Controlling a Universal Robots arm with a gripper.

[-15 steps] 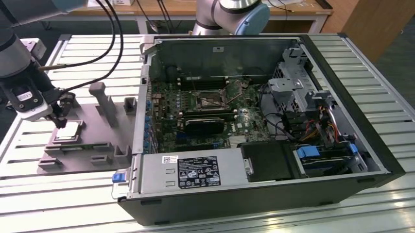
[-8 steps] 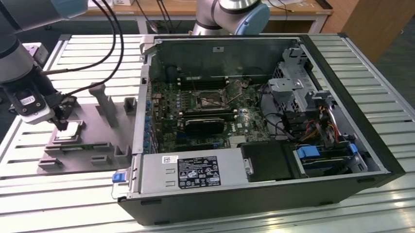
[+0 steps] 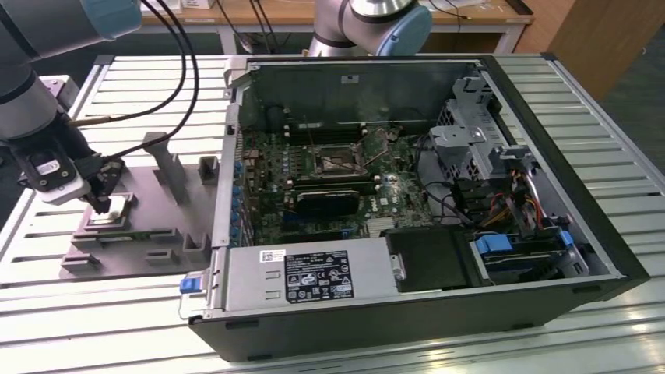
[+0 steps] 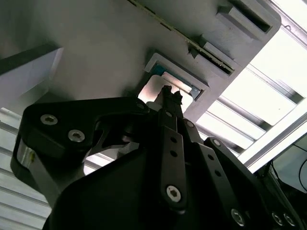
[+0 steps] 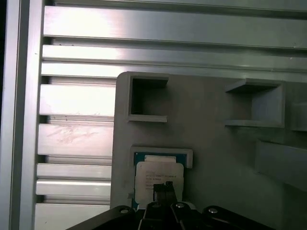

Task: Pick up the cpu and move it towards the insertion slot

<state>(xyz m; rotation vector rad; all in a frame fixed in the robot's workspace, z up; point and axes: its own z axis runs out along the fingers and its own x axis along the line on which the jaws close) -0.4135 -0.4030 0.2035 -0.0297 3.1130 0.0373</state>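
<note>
Fingers [image 5: 158,191] of the gripper [image 3: 102,206] are set narrowly together, tips directly above the cpu [image 5: 158,170], which is seated flat in the grey fixture [image 5: 216,158]; the insertion slot [image 3: 335,161] lies well apart, inside the computer case [image 3: 343,93], towards the exterior view's right.

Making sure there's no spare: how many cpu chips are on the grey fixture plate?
1. The cpu lies in its framed recess on the fixture plate, right by the gripper, which may hide others.

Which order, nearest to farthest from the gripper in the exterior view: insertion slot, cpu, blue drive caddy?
1. cpu, right by the gripper.
2. insertion slot, inside the case.
3. blue drive caddy, far at the exterior view's right.
</note>
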